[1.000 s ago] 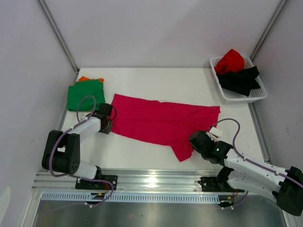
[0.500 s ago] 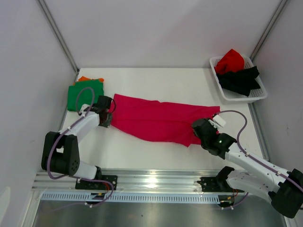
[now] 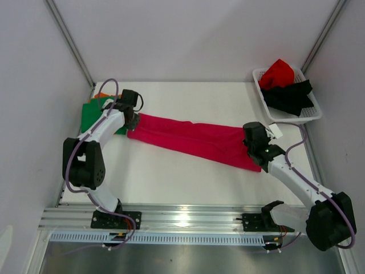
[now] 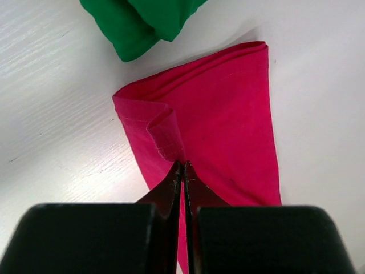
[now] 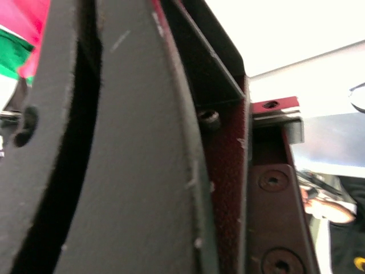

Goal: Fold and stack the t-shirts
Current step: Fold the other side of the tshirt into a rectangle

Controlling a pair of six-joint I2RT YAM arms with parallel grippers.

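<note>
A magenta-pink t-shirt (image 3: pixel 194 142) lies folded lengthwise into a narrow band across the middle of the table. My left gripper (image 3: pixel 131 121) is shut on the hem at its left end, and in the left wrist view the closed tips (image 4: pixel 182 166) pinch a curled bit of that cloth (image 4: pixel 228 125). At the band's right end my right gripper (image 3: pixel 252 147) is shut on the shirt. The right wrist view is filled by a grey finger (image 5: pixel 131 171) with a dark red part of the gripper beside it. A folded green shirt (image 3: pixel 91 117) lies on an orange one (image 3: pixel 101 95) at the far left.
A white lattice basket (image 3: pixel 311 116) at the far right corner holds a red shirt (image 3: pixel 278 73) and a black one (image 3: pixel 291 96). The green pile (image 4: pixel 142 23) lies just beyond my left gripper. White walls enclose the table on three sides.
Both grippers have moved away from the arm bases, carrying the shirt's near edge over its far part. The shirt went from a wide spread to a narrow band.
</note>
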